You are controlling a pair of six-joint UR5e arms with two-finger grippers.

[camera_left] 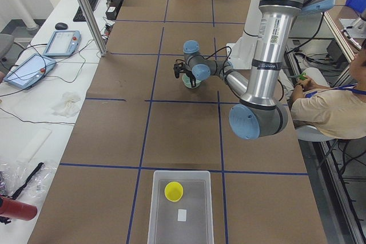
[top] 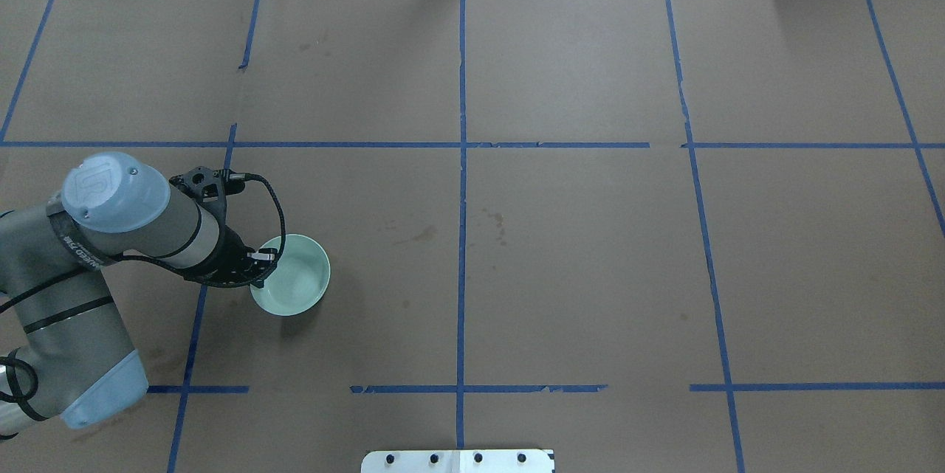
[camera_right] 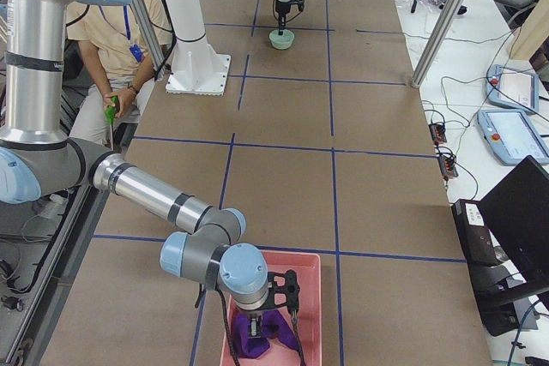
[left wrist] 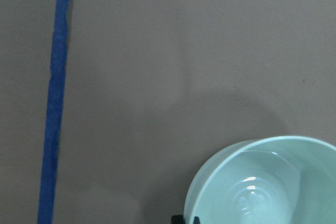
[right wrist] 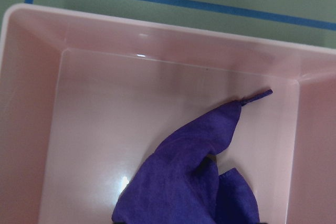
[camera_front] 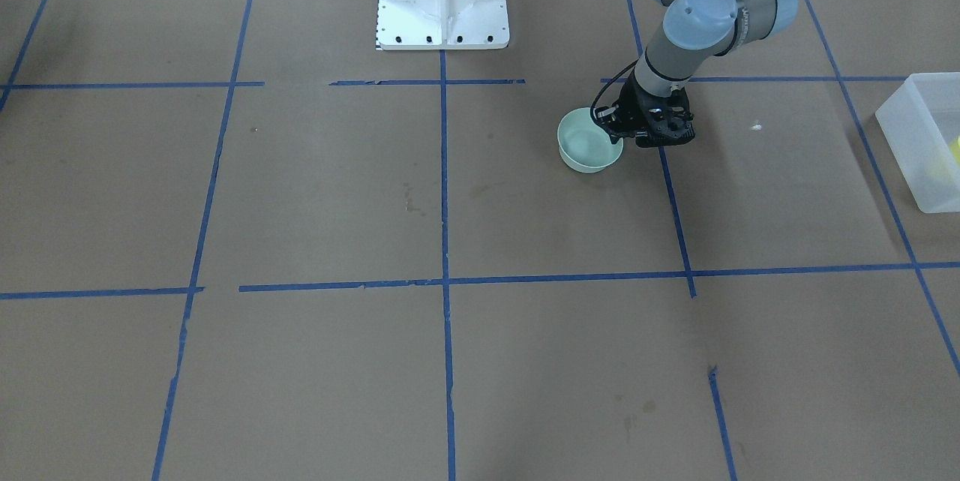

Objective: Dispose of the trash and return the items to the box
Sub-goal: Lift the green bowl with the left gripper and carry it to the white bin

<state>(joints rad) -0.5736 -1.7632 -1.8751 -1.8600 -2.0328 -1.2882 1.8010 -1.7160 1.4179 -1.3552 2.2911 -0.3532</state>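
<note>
Side view, not overhead, shows yellow cup (camera_left: 173, 191) in box (camera_left: 197, 227), table's left end. At right end, pink bin (right wrist: 157, 40) holds purple cloth (right wrist: 184, 187) under right gripper (camera_right: 257, 327). At bowl (top: 295, 277) rim, left gripper (top: 257, 274) — its grip unclear.

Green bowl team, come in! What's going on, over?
Left gripper at mint bowl rim, grip unclear. Right gripper over purple cloth in pink bin. Yellow cup in box. Nothing seen blocking bowl.
</note>
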